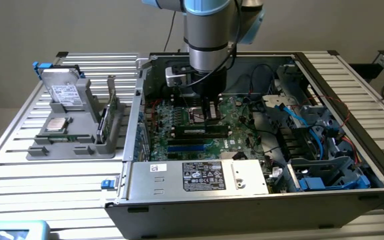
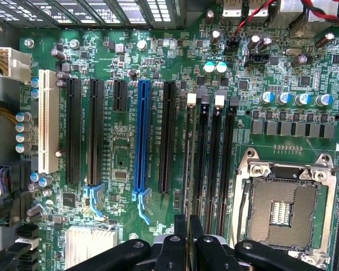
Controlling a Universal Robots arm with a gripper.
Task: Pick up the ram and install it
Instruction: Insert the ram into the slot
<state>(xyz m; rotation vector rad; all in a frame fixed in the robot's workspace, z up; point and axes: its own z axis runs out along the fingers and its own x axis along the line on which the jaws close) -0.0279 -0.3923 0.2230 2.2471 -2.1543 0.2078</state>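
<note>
The ram (image 1: 203,131) is a thin green stick with black chips and a white label. It stands on edge along a memory slot of the motherboard (image 1: 178,120) inside the open computer case. My gripper (image 1: 209,118) reaches straight down onto its top edge. In the wrist view the ram (image 2: 190,169) shows edge-on as a thin dark line running out from between my black fingers (image 2: 175,248). The gripper (image 2: 189,228) is shut on the ram. Whether the stick is fully seated in the slot I cannot tell.
Further memory slots (image 2: 216,164) lie beside it, then the open processor socket (image 2: 282,212). Loose cables (image 1: 292,125) and drive cages fill the case on the exterior view's right. A grey tray (image 1: 72,135) with a drive, a chip and a card stands on the exterior view's left.
</note>
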